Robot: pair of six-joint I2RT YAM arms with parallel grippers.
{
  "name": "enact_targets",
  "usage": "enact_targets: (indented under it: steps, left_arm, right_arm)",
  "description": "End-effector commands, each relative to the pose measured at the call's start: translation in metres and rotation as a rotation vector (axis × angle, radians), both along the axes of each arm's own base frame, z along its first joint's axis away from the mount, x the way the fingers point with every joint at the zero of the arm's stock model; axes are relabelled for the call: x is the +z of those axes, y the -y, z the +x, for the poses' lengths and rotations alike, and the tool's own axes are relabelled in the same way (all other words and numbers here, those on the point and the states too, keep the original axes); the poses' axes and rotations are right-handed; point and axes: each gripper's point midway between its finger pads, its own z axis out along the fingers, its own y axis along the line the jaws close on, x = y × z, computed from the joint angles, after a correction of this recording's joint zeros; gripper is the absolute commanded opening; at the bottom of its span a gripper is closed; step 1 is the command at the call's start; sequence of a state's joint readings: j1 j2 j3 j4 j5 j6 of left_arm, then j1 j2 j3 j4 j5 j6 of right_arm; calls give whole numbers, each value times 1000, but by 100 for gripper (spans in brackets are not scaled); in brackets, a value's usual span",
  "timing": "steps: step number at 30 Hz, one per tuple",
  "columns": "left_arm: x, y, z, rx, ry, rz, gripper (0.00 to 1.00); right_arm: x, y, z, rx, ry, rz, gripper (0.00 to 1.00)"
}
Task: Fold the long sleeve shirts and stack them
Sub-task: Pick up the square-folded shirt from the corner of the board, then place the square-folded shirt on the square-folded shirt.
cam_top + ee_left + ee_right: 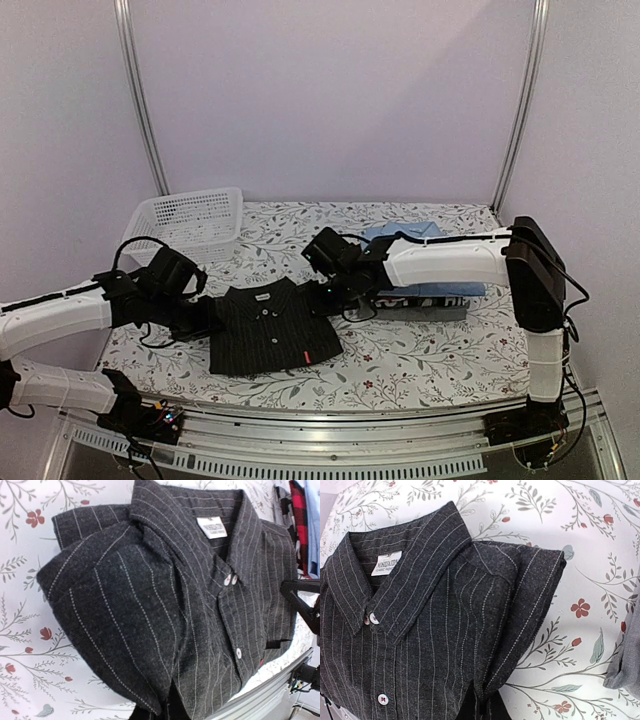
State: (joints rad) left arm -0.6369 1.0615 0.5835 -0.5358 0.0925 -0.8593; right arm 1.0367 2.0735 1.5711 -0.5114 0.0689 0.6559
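The black pinstriped shirt (272, 328) is folded, its shoulders lifted off the table, collar and white label toward the back. It fills the left wrist view (165, 595) and the right wrist view (430, 620). My left gripper (207, 318) is shut on a pinch of cloth at the shirt's left shoulder fold (172, 700). My right gripper (330, 296) is shut on the right shoulder fold (487, 700). The light blue shirt (418, 240) lies folded on top of a pile at the back right, partly hidden behind my right arm.
A white mesh basket (190, 218) stands at the back left corner. Under the light blue shirt lie a red plaid garment (298, 520) and a grey one (622, 670). The table's front edge and metal rail (330, 415) are just below the black shirt.
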Motion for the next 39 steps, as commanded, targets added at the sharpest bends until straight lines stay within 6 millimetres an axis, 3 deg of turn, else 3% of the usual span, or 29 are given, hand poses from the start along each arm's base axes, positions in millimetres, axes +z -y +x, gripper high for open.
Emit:
enact_targets:
  steps: [1,9,16,21,27,33,39]
  left_arm:
    - [34,6,7,-29,76,-17,0]
    - [88,29,26,-77,162,-78,0]
    - [137,66,56,-144,245,-102,0]
    - [163,109,85,-205,300,-132,0]
    - [177,166,120,-258,345,-155,0]
    - [176,224,151,-310,363,-194,0]
    - [165,277,170,-355,348,-242,0]
  right_arm:
    - [49,-11,3,27,61,64,0]
    - [103,-7,19,49,155,78,0]
    - [140,36,45,0,234,35,0]
    - [158,87,70,-72,279,-7,0]
    - [174,167,99,-210,319,-51,0]
    - [181,242,114,-336,347,-125,0]
    - [169,298,120,-427,327,-195,0]
